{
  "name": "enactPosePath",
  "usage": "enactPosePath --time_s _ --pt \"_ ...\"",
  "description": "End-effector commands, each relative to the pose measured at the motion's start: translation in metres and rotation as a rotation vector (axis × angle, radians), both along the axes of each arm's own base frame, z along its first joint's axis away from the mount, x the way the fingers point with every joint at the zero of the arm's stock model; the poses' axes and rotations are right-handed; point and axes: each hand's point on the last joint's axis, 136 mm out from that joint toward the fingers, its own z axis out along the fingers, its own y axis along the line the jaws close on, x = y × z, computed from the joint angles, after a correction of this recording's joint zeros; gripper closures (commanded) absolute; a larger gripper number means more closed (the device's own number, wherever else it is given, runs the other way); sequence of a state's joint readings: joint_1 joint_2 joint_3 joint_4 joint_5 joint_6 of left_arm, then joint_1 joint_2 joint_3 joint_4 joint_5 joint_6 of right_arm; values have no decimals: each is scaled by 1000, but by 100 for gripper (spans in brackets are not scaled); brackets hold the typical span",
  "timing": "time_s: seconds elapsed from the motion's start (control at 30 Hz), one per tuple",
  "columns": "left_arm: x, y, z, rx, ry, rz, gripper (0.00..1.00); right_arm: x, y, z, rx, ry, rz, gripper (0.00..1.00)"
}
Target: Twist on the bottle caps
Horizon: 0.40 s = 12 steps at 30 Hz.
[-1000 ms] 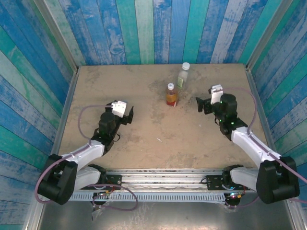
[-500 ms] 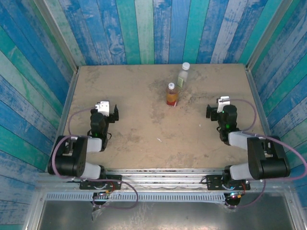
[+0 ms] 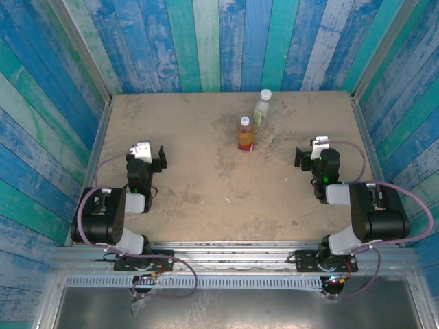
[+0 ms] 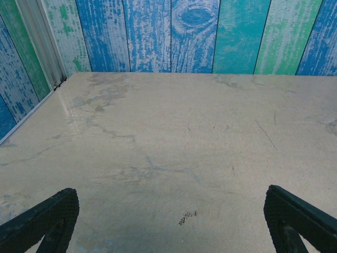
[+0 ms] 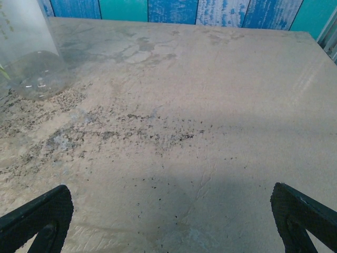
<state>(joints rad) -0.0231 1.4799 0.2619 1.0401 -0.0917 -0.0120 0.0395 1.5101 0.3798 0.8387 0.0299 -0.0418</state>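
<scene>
Seen from overhead, starts at about 9 o'clock on the table (image 3: pixel 199 123) with the left gripper (image 3: pixel 162 156), arm folded close to its base. Jaws spread wide apart, clamped on nothing. Through the left wrist camera, same left gripper (image 4: pixel 169 224): dark fingertips (image 4: pixel 45 219) in the bottom corners, bare scuffed tabletop between them, blue and green plank wall (image 4: pixel 158 31) at 12 o'clock.

Further right, toward 6 o'clock from the table's middle: a thin white scrap (image 3: pixel 228 200), flat on the surface, well apart from everything else.

Up toward 12 o'clock from the scrap, just right of centre: the amber bottle (image 3: pixel 245 138), upright, reddish label low on its side. Carries the amber bottle's cap (image 3: pixel 243 122) on its neck. Just beyond, at roughly 1 o'clock from it: the pale bottle (image 3: pixel 260 113), also upright, topped by the pale bottle's cap (image 3: pixel 265 94). Near each other, possibly not touching. Cannot tell whether either cap is screwed tight or merely resting in place.

Last, at about 3 o'clock on the table: the right gripper (image 3: pixel 300 159), well apart from both bottles, arm likewise folded close to its base. Jaws wide apart, gripping nothing. Through the right wrist camera, same right gripper (image 5: pixel 171 221): dark fingertips (image 5: pixel 39 219) at the bottom corners, speckled tabletop between, and at about 10 o'clock the clear rounded base of the pale bottle (image 5: pixel 29 58), clear of both fingers.
</scene>
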Motion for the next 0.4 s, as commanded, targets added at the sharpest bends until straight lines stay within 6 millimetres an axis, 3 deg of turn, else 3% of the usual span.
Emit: enactPosePath --time_s 0.0,0.37 --pt "4 3 3 -6 -14 15 6 5 1 9 3 -30 6 0" --pt "4 3 3 -8 -14 14 6 3 1 11 0 -43 8 0"
